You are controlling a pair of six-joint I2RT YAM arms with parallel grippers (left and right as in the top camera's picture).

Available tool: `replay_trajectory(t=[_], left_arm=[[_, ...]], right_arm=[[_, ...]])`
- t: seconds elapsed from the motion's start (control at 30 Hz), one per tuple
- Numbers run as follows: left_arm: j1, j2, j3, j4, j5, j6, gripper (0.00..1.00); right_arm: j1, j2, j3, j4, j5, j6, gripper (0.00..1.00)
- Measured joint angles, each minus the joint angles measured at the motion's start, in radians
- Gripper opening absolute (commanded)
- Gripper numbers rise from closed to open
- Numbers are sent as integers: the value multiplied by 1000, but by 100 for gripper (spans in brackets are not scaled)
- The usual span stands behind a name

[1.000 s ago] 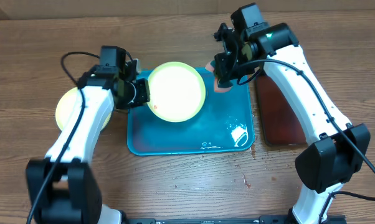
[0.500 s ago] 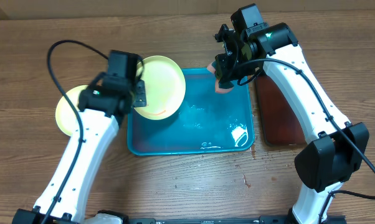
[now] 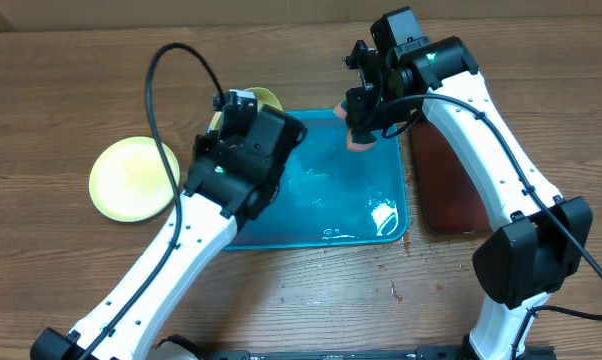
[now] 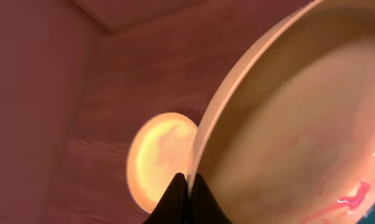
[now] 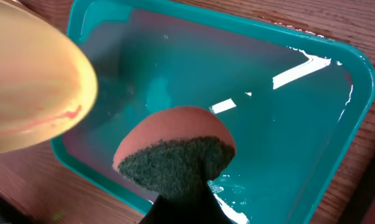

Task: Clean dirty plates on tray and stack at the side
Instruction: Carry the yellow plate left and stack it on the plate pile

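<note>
The table [image 3: 301, 290] is brown wood with a plain grain, and small pale specks lie on it near the lower middle of the overhead frame. Along the top edge of that frame a pale strip shows past the table's far side; what it is cannot be told.

The tray [image 3: 321, 200] sits in the middle of the frame, its floor wet and shining, with white glints toward its lower right corner. Just right of it lies a brown tray [image 3: 451, 185].

The left gripper [image 4: 187, 183] is clenched on the rim of a held plate [image 4: 287, 124], which is tipped up on edge over the tray's upper left corner and largely hidden under the arm from overhead. A red smear [image 4: 352, 198] marks its inner face.

A second plate [image 3: 131, 178] lies flat on the bare wood at the left of the frame, apart from the tray.

The right gripper [image 5: 178, 202] is clamped on a sponge [image 5: 175, 149], orange with a dark green scouring face, above the tray's upper right corner.
</note>
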Motion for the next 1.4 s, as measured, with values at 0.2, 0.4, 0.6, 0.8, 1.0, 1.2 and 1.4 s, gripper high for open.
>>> replay_trajectory(t=[0.2,0.4,0.6,0.8,1.0,1.2,1.4], left_arm=[[-84,0,0,1,-201,-11,4],[-145,0,0,1,-364,-18,4],[-164,0,0,1,-433,-18,4],[-166,0,0,1,-452,-19,4],[-166,0,0,0,-438,-25,4],[-127,0,0,-11,-140,-28,4],[36,0,0,-19,256,-33,4]], right_arm=[[0,0,0,0,1,0,4],[0,0,0,0,1,-1,4],[0,0,0,-1,1,0,4],[0,0,0,-5,1,0,4],[0,0,0,-6,1,0,4],[0,0,0,-6,1,0,4],[0,0,0,-6,1,0,4]])
